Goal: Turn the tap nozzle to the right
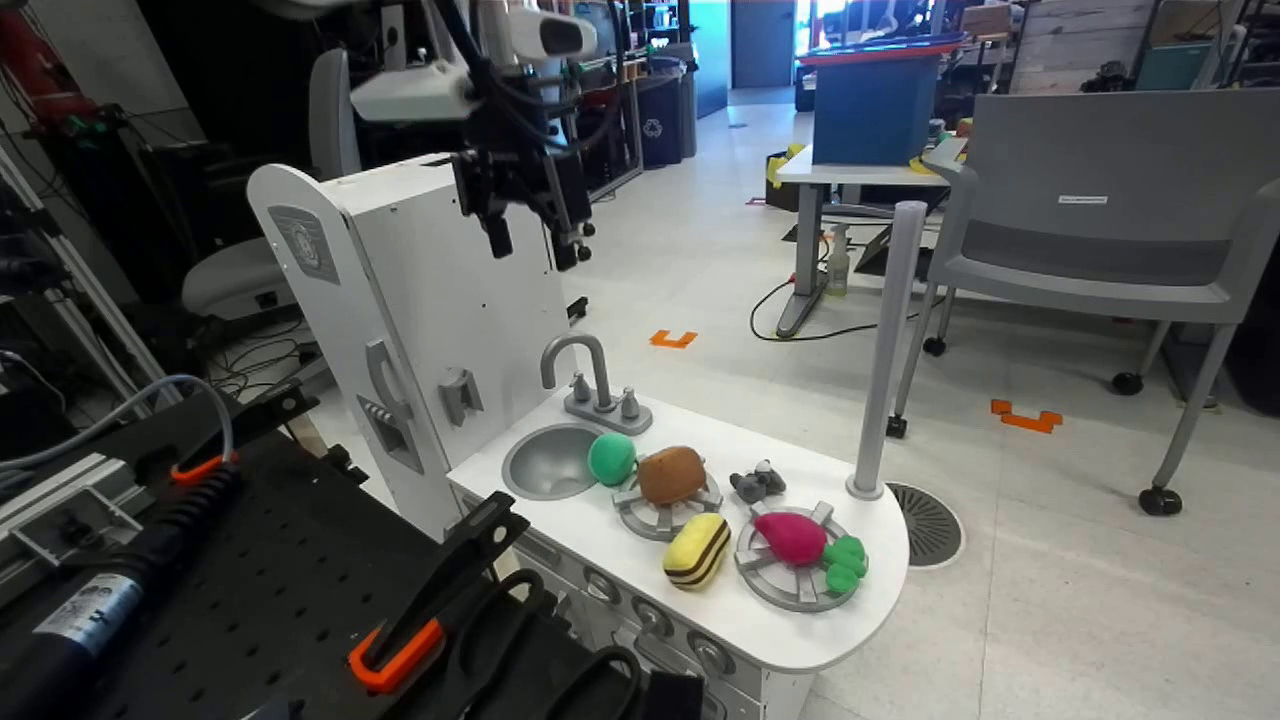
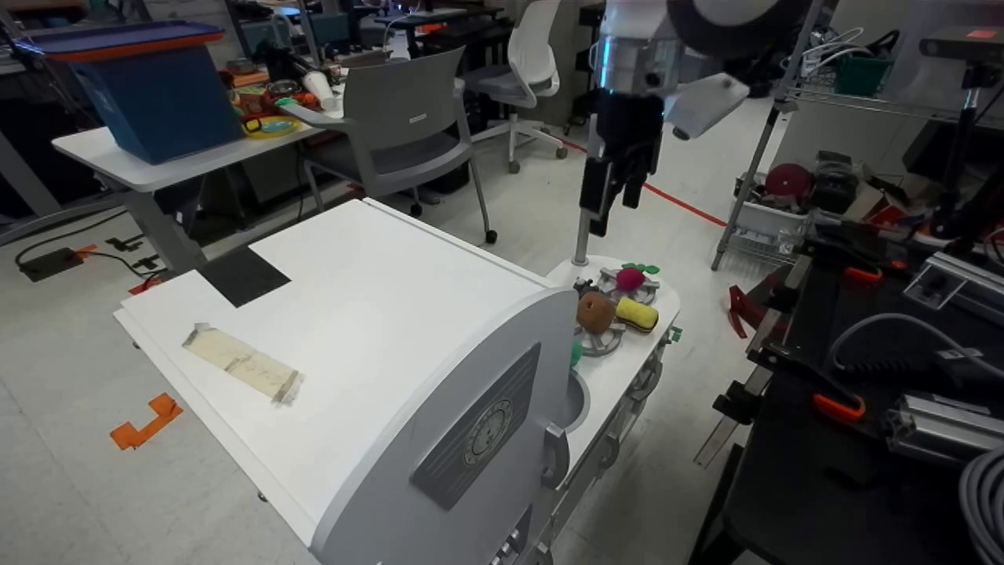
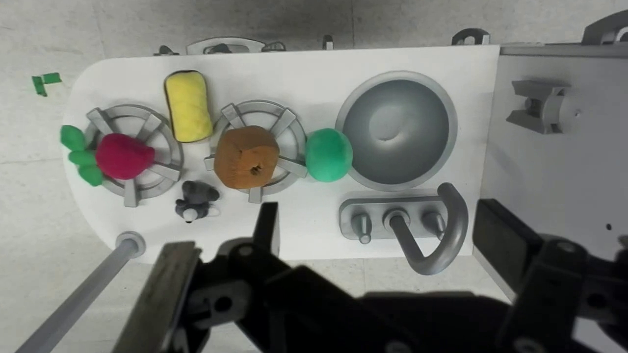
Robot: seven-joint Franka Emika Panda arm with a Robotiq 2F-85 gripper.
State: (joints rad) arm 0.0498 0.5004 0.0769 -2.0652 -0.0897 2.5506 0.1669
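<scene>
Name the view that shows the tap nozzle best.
The wrist view: the tap nozzle is largest there, unblocked, seen from above. An exterior view shows this tap nozzle smaller, obliquely; it is not visible elsewhere.

In an exterior view, a bin point(image 1: 664, 100) bears 1 recycling sign point(image 1: 653, 128). The chair label point(image 1: 1083, 200), tube label point(image 1: 90, 612) and dial point(image 2: 488, 433) are too small or blurred to read.

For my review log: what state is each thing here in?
Gripper: open, holding nothing
Tap nozzle: upright, arching toward the side panel
Tap handles: both upright
Grey post: upright
Brown toy: resting on the middle burner
Pink toy: lying on the end burner
Yellow toy: lying flat
</scene>
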